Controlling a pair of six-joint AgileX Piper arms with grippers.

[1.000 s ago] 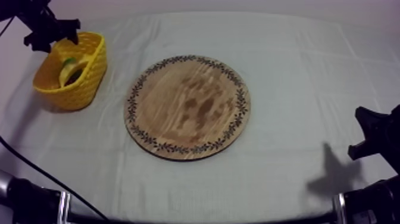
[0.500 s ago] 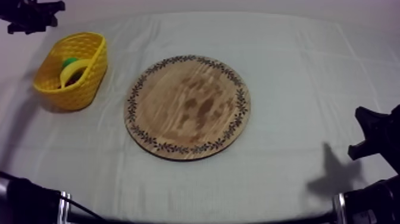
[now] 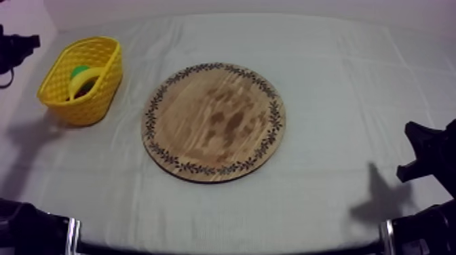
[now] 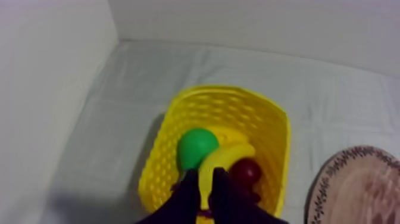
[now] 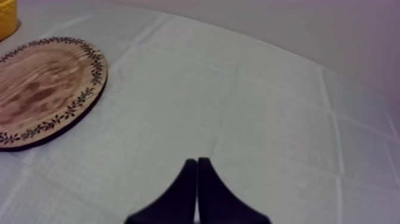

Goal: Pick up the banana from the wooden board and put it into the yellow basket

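Observation:
The banana point(image 3: 85, 81) lies inside the yellow basket point(image 3: 102, 95) at the table's left, beside a green fruit point(image 3: 79, 70). In the left wrist view the banana point(image 4: 225, 158) rests between the green fruit point(image 4: 197, 148) and a small red fruit point(image 4: 246, 171) in the basket point(image 4: 271, 137). My left gripper point(image 4: 204, 174) hangs left of the basket, its fingers drawn close together and holding nothing. From above, the left gripper point(image 3: 16, 50) sits off the basket's left side. The round wooden board point(image 3: 214, 122) is bare. My right gripper point(image 5: 196, 162) is shut as a narrow wedge.
The right gripper point(image 3: 426, 157) rests low at the table's right edge, well away from the board point(image 5: 41, 89). A white wall rises just left of the basket. Bare cloth point(image 3: 339, 81) lies between board and right arm.
My left gripper has risen off the basket's rim, swung away to the left, and its fingers have closed. The banana stays in the basket. The right arm has not moved.

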